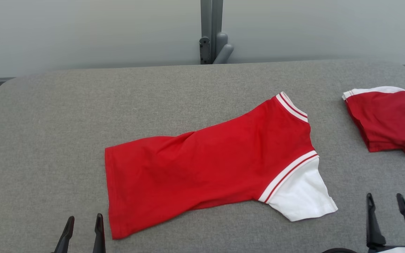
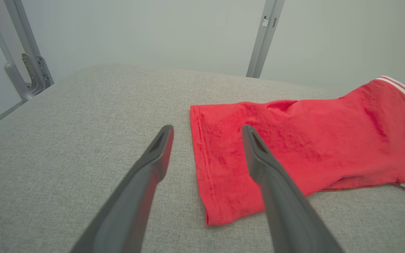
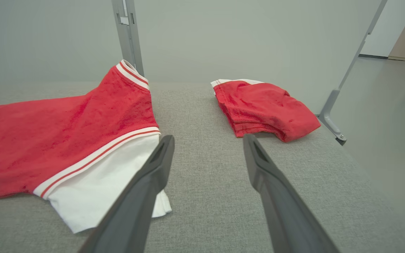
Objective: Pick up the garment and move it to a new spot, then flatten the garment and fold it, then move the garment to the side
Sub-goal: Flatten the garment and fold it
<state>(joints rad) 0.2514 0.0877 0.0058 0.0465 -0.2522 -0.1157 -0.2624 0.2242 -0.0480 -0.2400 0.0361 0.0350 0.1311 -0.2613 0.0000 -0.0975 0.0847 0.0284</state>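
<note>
Robotics test lab: a broad, round-cornered table (image 1: 47,140) covered in grey woven fabric stands against plain pale grey wall panels (image 1: 83,31) joined by grey metal posts (image 1: 211,31) with bolted brackets. Bare, smooth grey floor (image 3: 381,116) runs past the table's right edge. On the fabric lie a spread red-and-white T-shirt (image 1: 206,168) and, to the far right, a folded red-and-white garment (image 1: 389,119).

A grey fabric-covered desk (image 1: 47,123) with rounded corners carries two pieces. A red garment (image 1: 206,168) with a white sleeve (image 1: 301,193) lies spread flat across its middle. A folded red-and-white garment (image 1: 389,119) rests well apart, near the right edge.
</note>
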